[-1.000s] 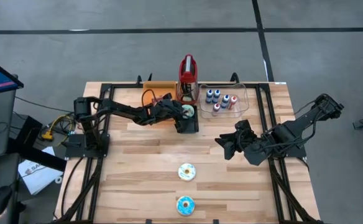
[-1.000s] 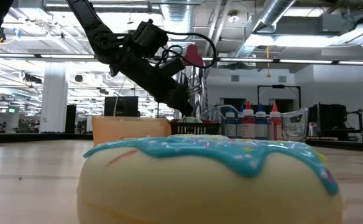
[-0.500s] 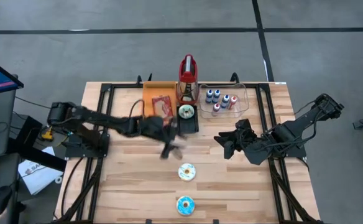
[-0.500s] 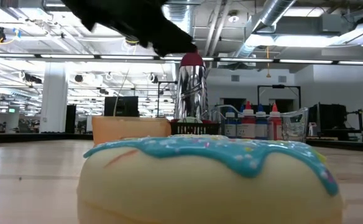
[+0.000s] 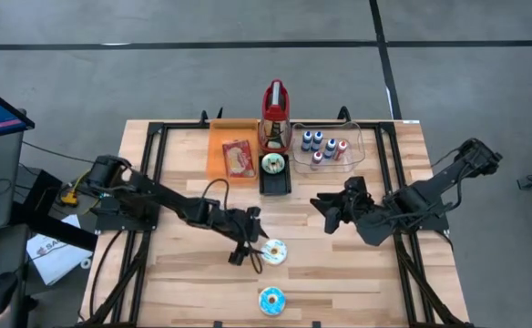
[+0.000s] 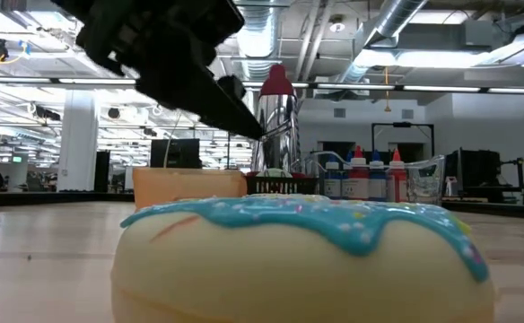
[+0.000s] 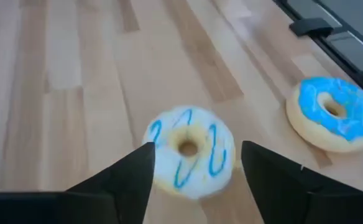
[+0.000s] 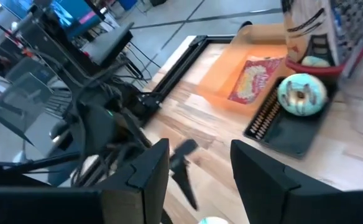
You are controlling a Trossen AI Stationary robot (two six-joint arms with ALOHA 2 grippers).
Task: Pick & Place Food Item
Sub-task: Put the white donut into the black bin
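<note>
**Left arm lining up on the white doughnut**

The red snack packet lies in the orange tray at the table's far side. The left gripper hovers, jaws open, over the white doughnut. Centre the jaws before descending. The right gripper waits, jaws apart.

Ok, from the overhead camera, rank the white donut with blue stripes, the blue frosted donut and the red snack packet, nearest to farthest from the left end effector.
1. White donut with blue stripes: right beside the left end effector, mid-table.
2. Blue frosted donut: at the table's near edge.
3. Red snack packet: on the orange tray at the far edge.
</note>
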